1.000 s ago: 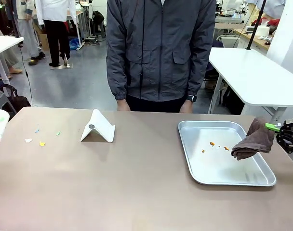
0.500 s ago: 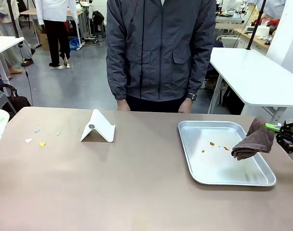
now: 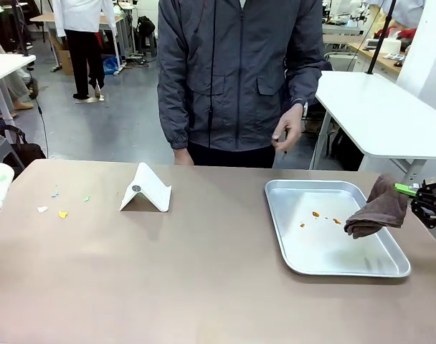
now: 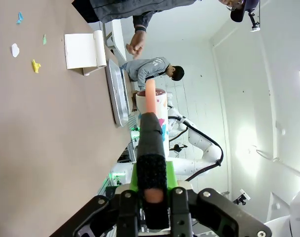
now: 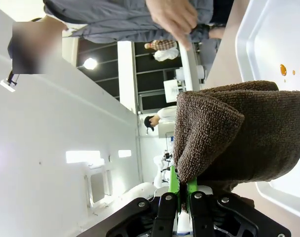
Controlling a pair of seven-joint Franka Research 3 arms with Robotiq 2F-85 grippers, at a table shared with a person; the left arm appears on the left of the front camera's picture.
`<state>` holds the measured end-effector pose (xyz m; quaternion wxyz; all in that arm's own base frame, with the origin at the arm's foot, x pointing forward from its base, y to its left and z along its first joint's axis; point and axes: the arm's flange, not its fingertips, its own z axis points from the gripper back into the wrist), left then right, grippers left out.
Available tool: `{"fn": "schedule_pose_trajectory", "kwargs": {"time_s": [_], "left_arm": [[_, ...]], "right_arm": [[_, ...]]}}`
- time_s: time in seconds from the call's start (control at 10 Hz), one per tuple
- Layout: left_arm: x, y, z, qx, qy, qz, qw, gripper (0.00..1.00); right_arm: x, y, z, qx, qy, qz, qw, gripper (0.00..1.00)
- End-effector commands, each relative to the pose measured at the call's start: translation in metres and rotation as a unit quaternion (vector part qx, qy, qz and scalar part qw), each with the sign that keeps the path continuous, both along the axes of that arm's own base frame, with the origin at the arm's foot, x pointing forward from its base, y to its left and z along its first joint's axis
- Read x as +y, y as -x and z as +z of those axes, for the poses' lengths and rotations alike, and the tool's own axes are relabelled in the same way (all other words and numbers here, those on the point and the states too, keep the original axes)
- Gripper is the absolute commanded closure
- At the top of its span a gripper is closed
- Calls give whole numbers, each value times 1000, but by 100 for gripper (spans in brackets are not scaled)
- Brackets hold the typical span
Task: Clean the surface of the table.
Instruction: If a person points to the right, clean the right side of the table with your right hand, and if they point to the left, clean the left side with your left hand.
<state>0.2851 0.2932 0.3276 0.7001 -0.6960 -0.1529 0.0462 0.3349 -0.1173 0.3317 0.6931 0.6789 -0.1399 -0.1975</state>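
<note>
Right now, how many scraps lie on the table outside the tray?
4, near the table's left end: white scrap, yellow scrap, blue scrap, green scrap. Tinier ones may hide.

Rough brown terry cloth (image 3: 379, 208) is seen pinched in the right claw (image 3: 402, 190), beside a satin-sheened metal tray (image 3: 333, 251) on a smooth, matt table (image 3: 168, 272); a grainy black handle (image 4: 151, 148) is clamped in the left claw (image 4: 152, 180).
</note>
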Motion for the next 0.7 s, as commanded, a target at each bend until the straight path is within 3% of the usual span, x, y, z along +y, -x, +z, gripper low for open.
{"fn": "schedule_pose_trajectory", "kwargs": {"time_s": [0.0,0.6], "left_arm": [[0,4,4,-2,-3,-2,1000,93],[0,4,4,-2,-3,-2,1000,93]], "right_arm": [[0,0,8,9,-6,-1,1000,100],[0,0,8,9,-6,-1,1000,100]]}}
